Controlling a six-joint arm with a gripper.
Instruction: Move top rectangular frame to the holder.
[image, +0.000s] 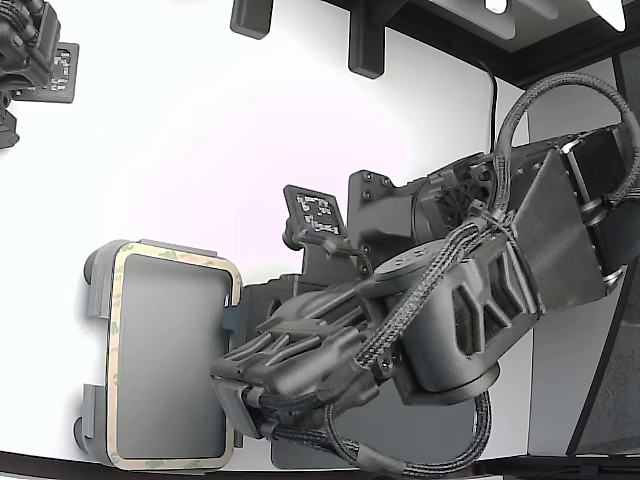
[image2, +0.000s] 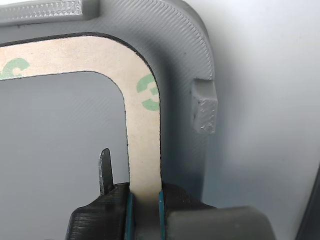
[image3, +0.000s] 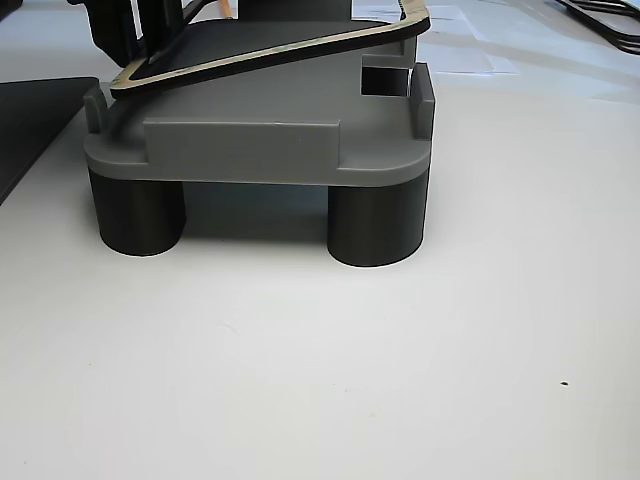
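The top rectangular frame (image: 116, 360), a thin beige ring with green mottling, lies over the light grey holder (image: 95, 268) at the exterior view's lower left. My gripper (image: 236, 398) is shut on the frame's long side nearest the arm. In the wrist view the frame's strip (image2: 144, 135) is pinched between the teal pads (image2: 161, 204) of my gripper (image2: 145, 200), over the holder's rim (image2: 182, 75). In the other view the frame (image3: 300, 45) is tilted above the holder (image3: 250, 140), low at the gripper (image3: 140, 35) end and raised at the other.
A dark grey mat (image: 400, 440) lies under the arm; it also shows in the other view (image3: 30, 120). A second arm's head (image: 30, 55) sits at the exterior view's top left. Black brackets (image: 365, 45) stand at the table's far edge. The holder stands on dark round feet (image3: 375, 225).
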